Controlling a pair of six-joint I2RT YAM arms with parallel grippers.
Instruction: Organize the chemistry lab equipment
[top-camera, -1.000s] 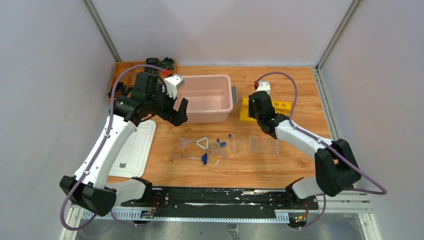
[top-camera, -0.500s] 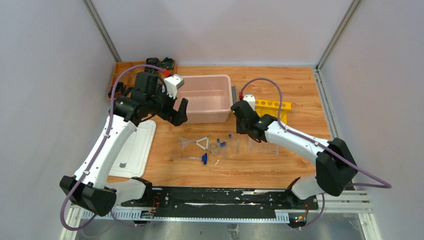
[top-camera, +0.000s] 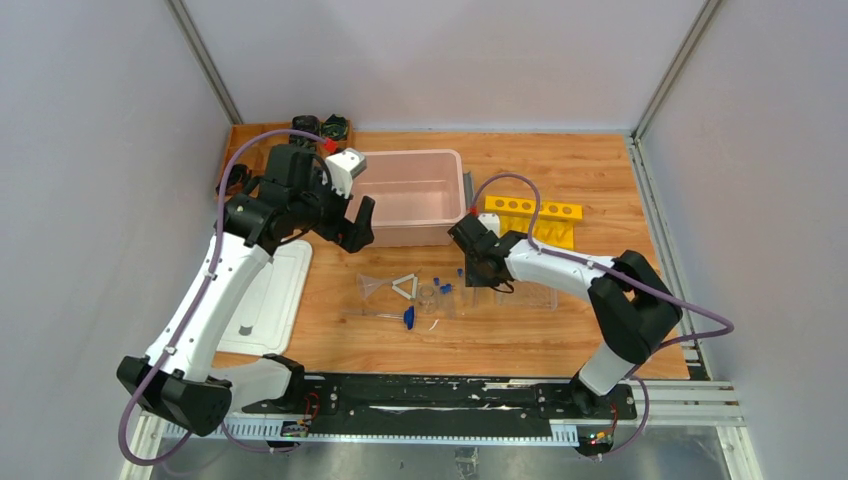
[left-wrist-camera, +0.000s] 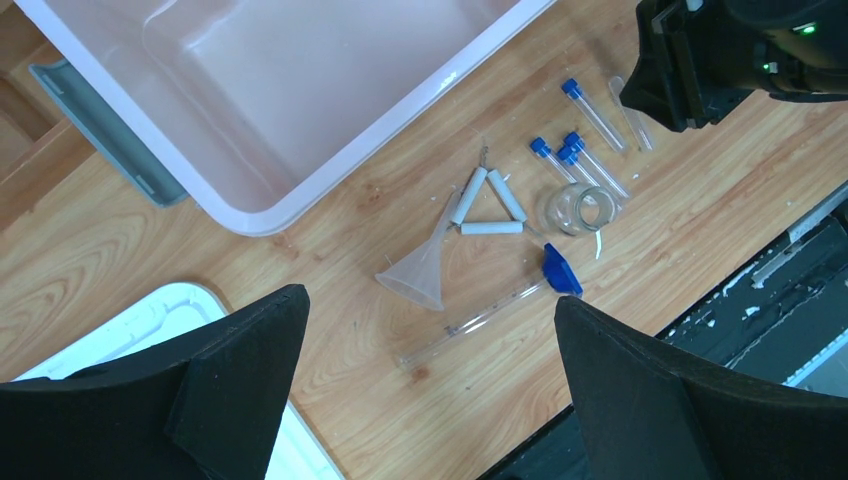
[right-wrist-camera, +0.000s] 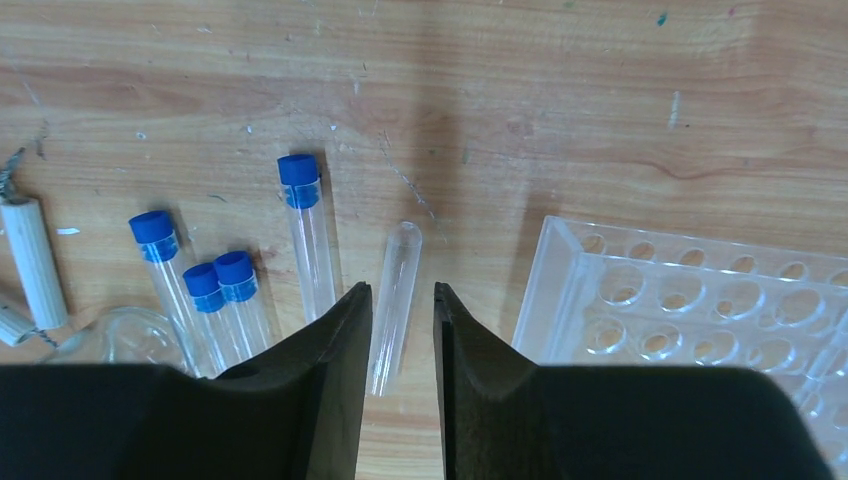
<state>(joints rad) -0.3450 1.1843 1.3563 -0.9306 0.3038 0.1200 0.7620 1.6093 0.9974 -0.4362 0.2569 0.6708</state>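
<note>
Capless clear tube (right-wrist-camera: 393, 305) between right tool (right-wrist-camera: 400, 292) tips: wrist views only, hidden overhead.

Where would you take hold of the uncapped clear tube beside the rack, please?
Mid-length, from straight above, closing across its width: the uncapped tube lies flat with a gap either side, between a blue-capped tube and the clear rack. The right pincer hangs over it, open.
</note>
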